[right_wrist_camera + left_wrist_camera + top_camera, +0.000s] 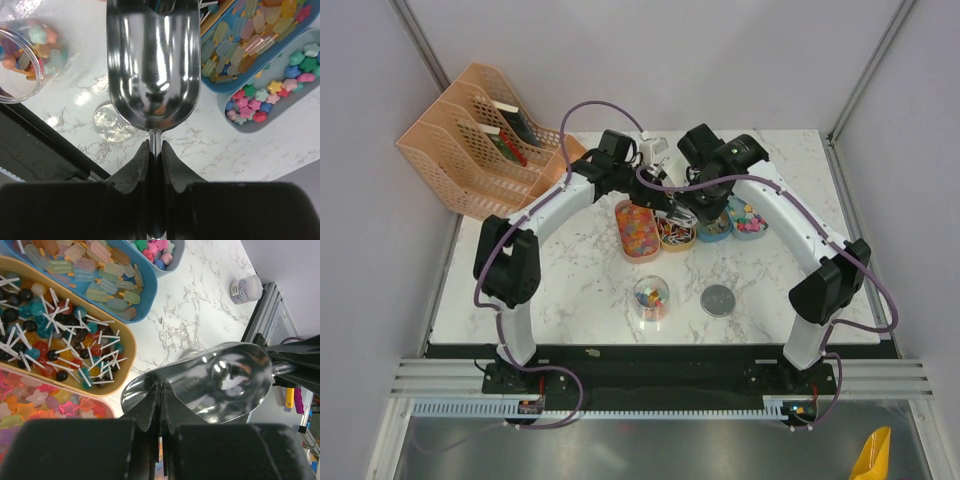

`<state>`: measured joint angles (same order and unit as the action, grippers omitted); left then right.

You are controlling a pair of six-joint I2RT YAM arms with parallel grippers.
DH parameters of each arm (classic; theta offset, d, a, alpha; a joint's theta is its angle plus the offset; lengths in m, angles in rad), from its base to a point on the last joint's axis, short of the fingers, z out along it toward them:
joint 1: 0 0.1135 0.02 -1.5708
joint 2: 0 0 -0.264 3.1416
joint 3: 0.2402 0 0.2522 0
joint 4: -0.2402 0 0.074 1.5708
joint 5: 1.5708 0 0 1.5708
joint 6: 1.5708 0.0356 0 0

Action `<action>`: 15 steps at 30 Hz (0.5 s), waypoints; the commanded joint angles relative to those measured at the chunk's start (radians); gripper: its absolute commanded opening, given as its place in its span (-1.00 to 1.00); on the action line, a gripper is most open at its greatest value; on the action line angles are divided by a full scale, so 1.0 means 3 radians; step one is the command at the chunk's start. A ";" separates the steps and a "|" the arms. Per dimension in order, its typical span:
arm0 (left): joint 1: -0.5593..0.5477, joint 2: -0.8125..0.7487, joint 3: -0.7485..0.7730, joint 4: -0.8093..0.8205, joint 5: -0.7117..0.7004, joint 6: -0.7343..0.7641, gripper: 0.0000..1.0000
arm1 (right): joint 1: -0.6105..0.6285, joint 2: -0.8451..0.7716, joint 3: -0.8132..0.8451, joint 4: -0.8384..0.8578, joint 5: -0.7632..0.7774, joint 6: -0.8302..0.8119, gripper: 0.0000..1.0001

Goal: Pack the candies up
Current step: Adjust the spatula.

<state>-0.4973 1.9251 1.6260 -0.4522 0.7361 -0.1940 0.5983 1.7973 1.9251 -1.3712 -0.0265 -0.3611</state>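
**A:** Start far left. What's there?

**B:** A rack [470,140], well left of the jar [650,297] and behind it, at the surface's [570,290] back corner.

**A:** And the left gripper?

**B:** The left gripper [161,387] hangs behind the jar, over the trays. Its jaws are pressed together, with only a thin seam between them. The rim of the scoop [152,65] lies right at their tips. Whether they touch it, I can't tell.

**A:** Where are the candies [107,277]?

**B:** Mostly in four oval trays set in a row just behind the jar. Furthest left, the pink tray [617,220] holds star shapes. Next, the orange tray [131,345] holds round balls on white sticks. The blue tray [150,290] holds pastel bar shapes. The grey tray [176,255], furthest right, holds more stars. A few candies sit inside the jar itself, which stands upright and open.

**A:** Its lid?

**B:** The lid [718,299] lies flat on the surface just right of the jar, apart from it.

**A:** And that scoop?

**B:** It's shiny metal, held above the surface. In the right wrist view it sits between the jar and the blue tray. The bowl is all reflections, so I can't tell whether it carries anything.

**A:** The right gripper?

**B:** The right gripper [155,147] reaches in from the jar's right. Its jaws are clamped on the scoop's thin handle, and the bowl points away from the wrist.
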 commanded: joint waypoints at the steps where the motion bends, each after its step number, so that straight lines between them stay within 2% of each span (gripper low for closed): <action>1: -0.0081 0.0123 0.0082 0.0055 -0.0004 -0.0064 -0.95 | 0.0020 -0.0279 0.0327 0.0229 -0.0213 0.0043 -1.00; 10: -0.0148 0.0097 0.0148 0.0015 -0.0142 -0.0029 -0.95 | -0.0066 -0.0402 0.0103 0.0321 -0.0127 0.0124 -1.00; 14: -0.0097 -0.0107 0.0205 -0.0113 -0.0622 0.0135 -0.91 | -0.0245 -0.0571 -0.0326 0.0347 -0.0050 0.0283 -1.00; 15: -0.0046 -0.0244 0.0179 -0.0113 -0.0876 0.0196 -0.85 | -0.0286 -0.0617 -0.0378 0.0347 -0.0060 0.0334 -1.00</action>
<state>-0.5320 1.9366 1.6455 -0.4603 0.6426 -0.1883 0.5510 1.6844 1.8587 -1.3087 -0.0448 -0.3164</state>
